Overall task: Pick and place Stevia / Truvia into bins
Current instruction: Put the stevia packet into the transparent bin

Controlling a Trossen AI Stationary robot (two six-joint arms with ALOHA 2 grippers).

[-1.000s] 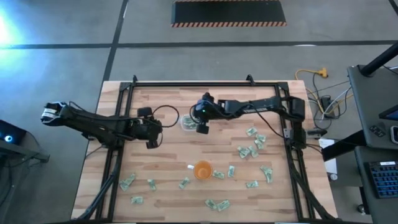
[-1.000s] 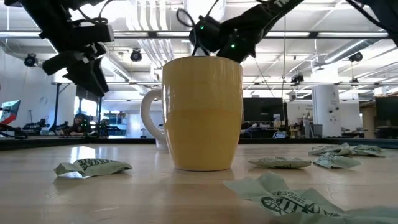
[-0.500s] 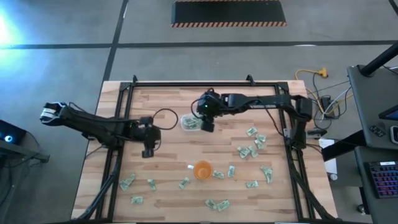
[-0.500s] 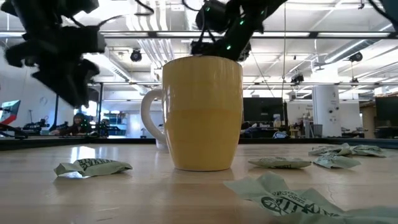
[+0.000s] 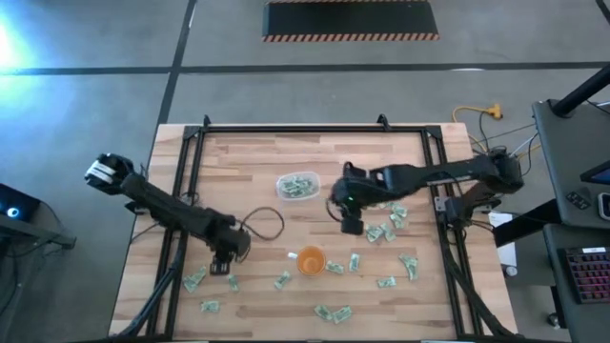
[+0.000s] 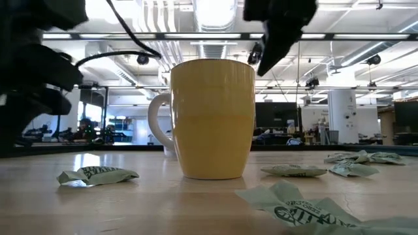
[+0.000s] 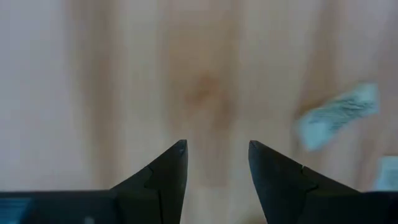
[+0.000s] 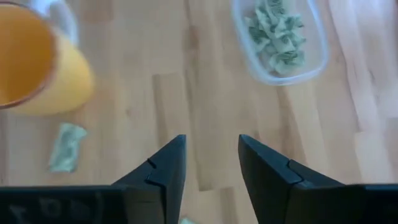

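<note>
Here, right pincer (image 5: 352, 226): fingers parted, nothing between them, above bare worktop (image 5: 248, 152) between tub (image 5: 298, 186) and orange cup (image 5: 311, 259). Left pincer (image 5: 220, 268): fingers parted, empty, low over the wood near the sachets (image 5: 195, 280) at the front left. More sachets piled inside the tub; others scattered right of the cup and along the front edge.

A pale wooden table (image 5: 248, 152) stands on a grey concrete floor (image 5: 95, 95). Beyond the table lies a hazard-striped black mat (image 5: 351, 19). Ceiling lamps (image 6: 142, 59) hang above the table.
</note>
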